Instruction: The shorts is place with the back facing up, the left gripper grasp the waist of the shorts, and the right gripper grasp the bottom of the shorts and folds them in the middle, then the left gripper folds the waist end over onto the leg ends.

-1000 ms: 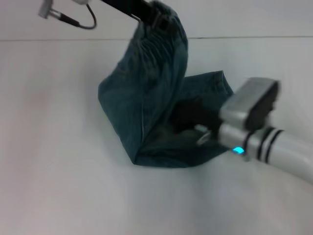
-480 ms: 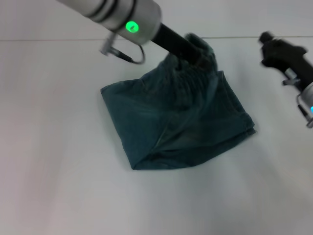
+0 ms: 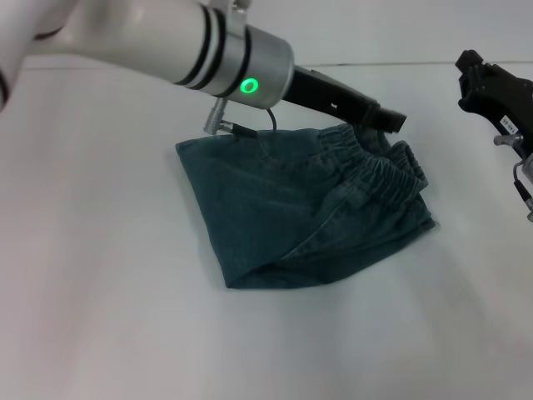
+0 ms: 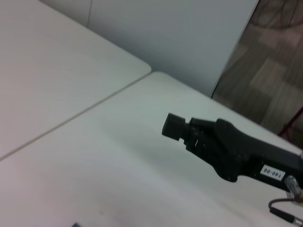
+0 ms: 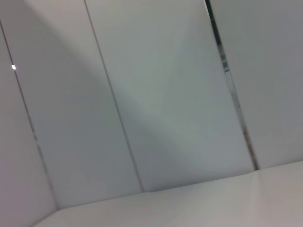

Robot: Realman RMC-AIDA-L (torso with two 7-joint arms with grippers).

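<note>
The blue-green denim shorts [image 3: 283, 208] lie folded flat on the white table [image 3: 100, 292]. Their gathered waist [image 3: 379, 167] rests on the right side, over the leg ends [image 3: 420, 223]. My left gripper [image 3: 390, 121] reaches over from the left and hangs just beyond the waistband's far edge; I cannot tell whether it touches the cloth. My right gripper [image 3: 469, 71] is raised off to the right, away from the shorts. It also shows in the left wrist view, where the right gripper [image 4: 173, 126] carries its white label. The right wrist view shows only walls and a strip of the white table.
The folded edge of the shorts [image 3: 229, 279] lies on the left. A table seam [image 3: 466, 63] runs across the back. Carpeted floor [image 4: 274, 80] lies beyond the table's far corner.
The left gripper has swung the waist down and to the right, laying it onto the leg ends. The shorts went from draped upright to flat. The right gripper rose from the shorts and moved away to the right.
</note>
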